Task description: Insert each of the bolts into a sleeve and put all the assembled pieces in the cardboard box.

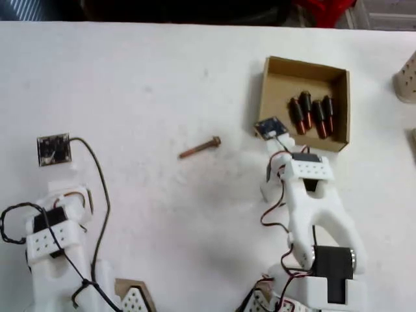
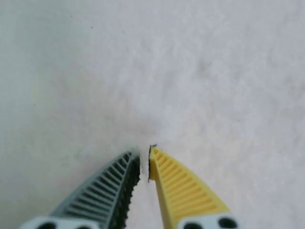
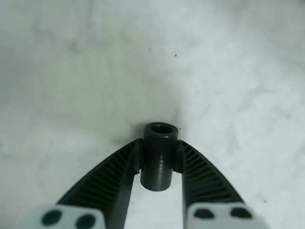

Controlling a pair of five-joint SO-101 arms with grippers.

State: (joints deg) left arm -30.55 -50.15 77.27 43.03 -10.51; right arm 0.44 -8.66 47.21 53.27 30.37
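Currently right gripper [image 3: 159, 143] clamps a sleeve [image 3: 158, 162]; left gripper [image 2: 144, 155] pinched together, empty. Bolt [image 1: 200, 148] lies mid table [image 1: 130, 78]; box [image 1: 273, 73] near far edge holds four assemblies [image 1: 312, 116].

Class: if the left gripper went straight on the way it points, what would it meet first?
Probably the table itself: ahead of the left gripper the way looks free, though depth is unclear.

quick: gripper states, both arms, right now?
Left gripper: closed, nothing in it.
Right gripper: closed on a black sleeve.
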